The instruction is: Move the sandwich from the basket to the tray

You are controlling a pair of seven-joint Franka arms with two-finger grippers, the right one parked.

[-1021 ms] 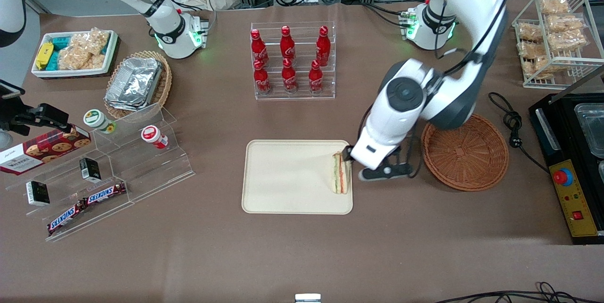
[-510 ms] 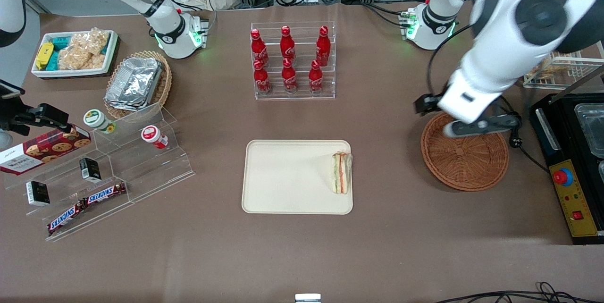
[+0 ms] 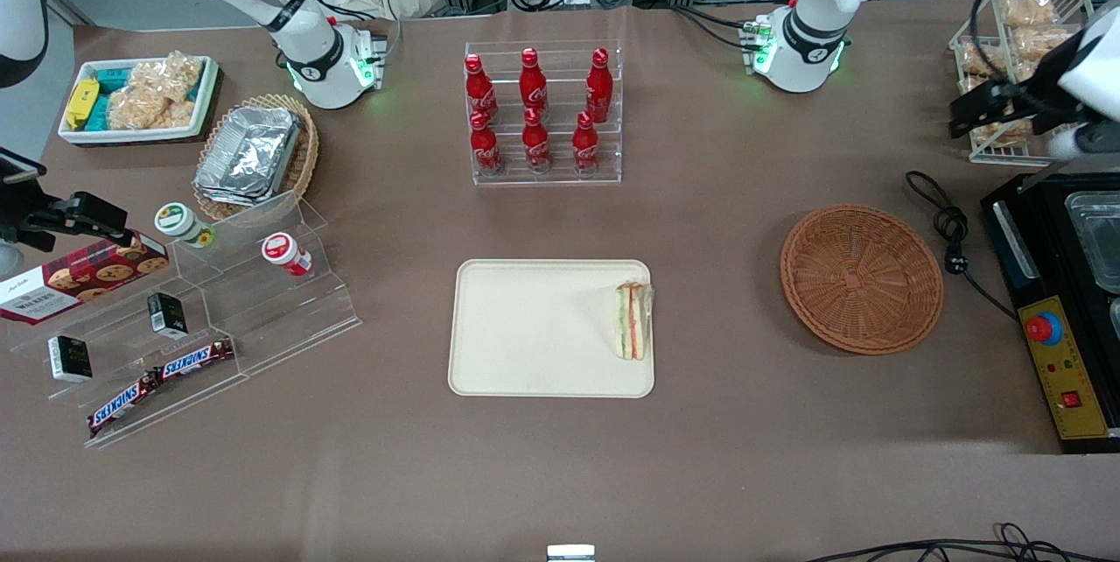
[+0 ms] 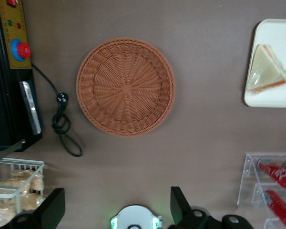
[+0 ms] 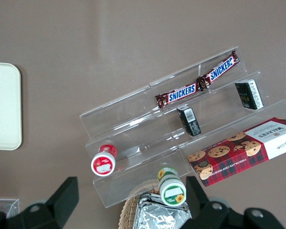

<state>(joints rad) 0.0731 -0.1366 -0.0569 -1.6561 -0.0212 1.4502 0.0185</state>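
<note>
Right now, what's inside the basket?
Nothing: the basket shows only bare weave, fully uncovered. The sandwich lies on the tray. The gripper, open, hangs above the wire rack.

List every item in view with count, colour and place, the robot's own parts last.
sandwich: 1, pale with green and orange-red layers, on tray's edge nearest basket
tray: 1, cream, mid-table
basket: 1, reddish-brown, nothing in it, toward working arm's end
cola bottles: 6, red, in clear rack farther from front camera than tray
Snickers bars: 2, brown, on clear stepped stand toward parked arm's end
gripper: 1, black, open, raised by wire snack rack
</note>
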